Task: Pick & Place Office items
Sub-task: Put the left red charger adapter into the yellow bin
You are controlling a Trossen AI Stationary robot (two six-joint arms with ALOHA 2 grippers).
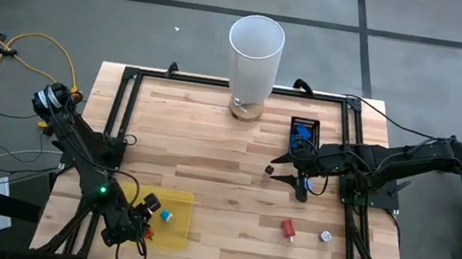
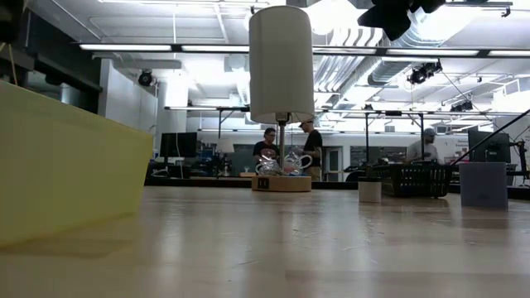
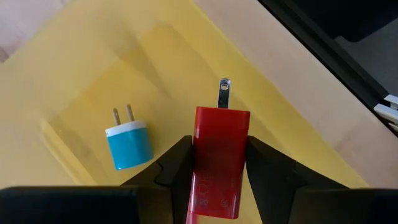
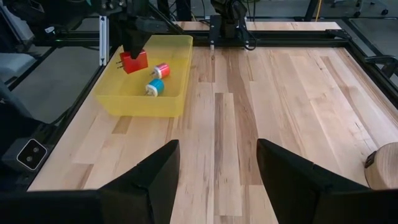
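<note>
A pale wooden surface (image 1: 234, 175) framed by black rails fills the high view, with grey floor around it; in the low view a bright workshop with ceiling lights lies behind, where a few people stand far off.

At the near left corner sits a yellow tray (image 4: 142, 102) with low walls. The left claw (image 3: 217, 163) hangs over it, clamped on a red plug adapter (image 3: 217, 155): a flat-sided blocky red body, gripped on both sides by the dark fingers, with a metal prong sticking out of its far end. In the right wrist view the same red piece hangs below that claw, above the tray's far corner.

On the tray floor lies a blue plug adapter (image 3: 129, 144), a short cylinder with a white end cap and two metal prongs, just beside the held red one but apart from it. The right wrist view shows one more small piece in the tray, a red-and-white cylinder (image 4: 161, 70), next to the blue one.

The right claw (image 1: 292, 178) hovers over the right half of the surface with its jaws spread wide and nothing between them. Near it sits a small dark piece (image 1: 270, 168). Closer to the near edge lie a red piece (image 1: 288, 229) and a whitish round piece (image 1: 324, 237), well apart from the tray.

A tall white cylinder (image 1: 254, 56) stands on a round wooden base at the far edge, and a black tray (image 1: 304, 134) holding something blue lies to its right.
</note>
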